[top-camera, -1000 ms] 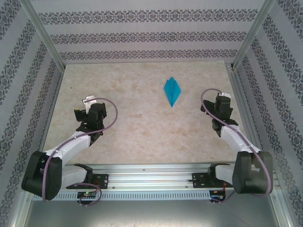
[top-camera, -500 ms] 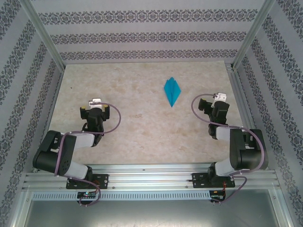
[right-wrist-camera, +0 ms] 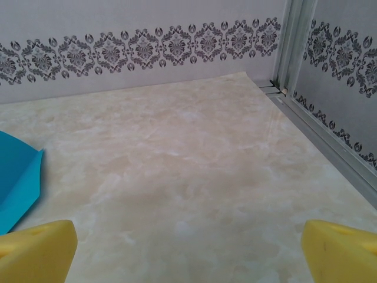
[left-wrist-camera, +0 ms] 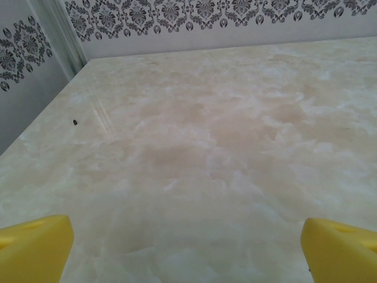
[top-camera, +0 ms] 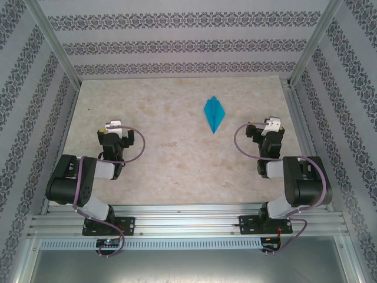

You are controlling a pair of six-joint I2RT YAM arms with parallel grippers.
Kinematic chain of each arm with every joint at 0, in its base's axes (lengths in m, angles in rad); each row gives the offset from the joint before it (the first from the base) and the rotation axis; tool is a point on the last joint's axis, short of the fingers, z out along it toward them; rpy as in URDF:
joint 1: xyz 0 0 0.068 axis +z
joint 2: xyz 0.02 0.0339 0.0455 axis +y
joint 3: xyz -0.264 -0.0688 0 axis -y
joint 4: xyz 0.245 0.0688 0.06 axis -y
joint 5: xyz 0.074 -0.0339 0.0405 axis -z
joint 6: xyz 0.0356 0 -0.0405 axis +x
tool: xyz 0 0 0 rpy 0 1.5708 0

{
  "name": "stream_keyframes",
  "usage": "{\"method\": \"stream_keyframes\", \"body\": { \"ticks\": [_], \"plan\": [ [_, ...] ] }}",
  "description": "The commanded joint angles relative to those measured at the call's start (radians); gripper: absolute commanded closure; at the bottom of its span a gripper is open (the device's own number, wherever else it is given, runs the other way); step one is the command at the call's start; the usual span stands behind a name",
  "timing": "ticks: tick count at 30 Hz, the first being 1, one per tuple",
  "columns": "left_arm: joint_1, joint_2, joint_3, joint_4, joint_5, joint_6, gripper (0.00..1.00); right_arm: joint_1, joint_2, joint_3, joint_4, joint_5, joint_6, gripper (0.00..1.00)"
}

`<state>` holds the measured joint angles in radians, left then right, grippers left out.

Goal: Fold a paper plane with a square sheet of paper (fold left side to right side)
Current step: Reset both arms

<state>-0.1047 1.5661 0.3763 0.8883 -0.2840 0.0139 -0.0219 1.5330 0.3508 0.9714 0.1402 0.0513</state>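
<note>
One paper plane (top-camera: 214,114) lies on the marble-look tabletop (top-camera: 165,159), a narrow cyan-blue dart with a centre crease. It sits flat toward 1 o'clock from the table's middle, its sharp point aimed at 6 o'clock, towards the arms. Nothing touches it.

Two arms are folded back near the front edge. The left gripper (top-camera: 116,134) hangs over the table at about 9 o'clock from the centre, and the plane lies off near its 3 o'clock, well apart. The right gripper (top-camera: 265,132) hangs at about 3 o'clock from the centre, with the plane between its 9 and 10 o'clock, nearer to it than to the left one.

Both pincers stand wide and hold nothing. From the left wrist, two yellow fingertips (left-wrist-camera: 32,247) sit in the bottom corners with bare marble between them. From the right wrist it is the same pair of yellow fingertips (right-wrist-camera: 341,247), and one blue corner of the plane (right-wrist-camera: 17,177) shows at 9 o'clock.

One small dark speck (left-wrist-camera: 75,122) marks the table at 10 o'clock in the left wrist view. Three damask-papered walls (top-camera: 177,44) close the table in, with two aluminium posts (top-camera: 53,41) at the back corners and one slotted rail (top-camera: 188,221) under the two bases.
</note>
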Motion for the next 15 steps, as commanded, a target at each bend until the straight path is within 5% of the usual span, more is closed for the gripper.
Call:
{"method": "stream_keyframes", "body": {
  "ticks": [1, 15],
  "plan": [
    [0.008, -0.004, 0.01, -0.001, 0.036, -0.022, 0.0, 0.0, 0.003, -0.003, 0.053, 0.004, -0.011, 0.02],
    [0.008, -0.006, 0.013, -0.01, 0.047, -0.022, 0.0, 0.004, 0.001, 0.01, 0.018, -0.051, -0.035, 0.02]
  ]
}}
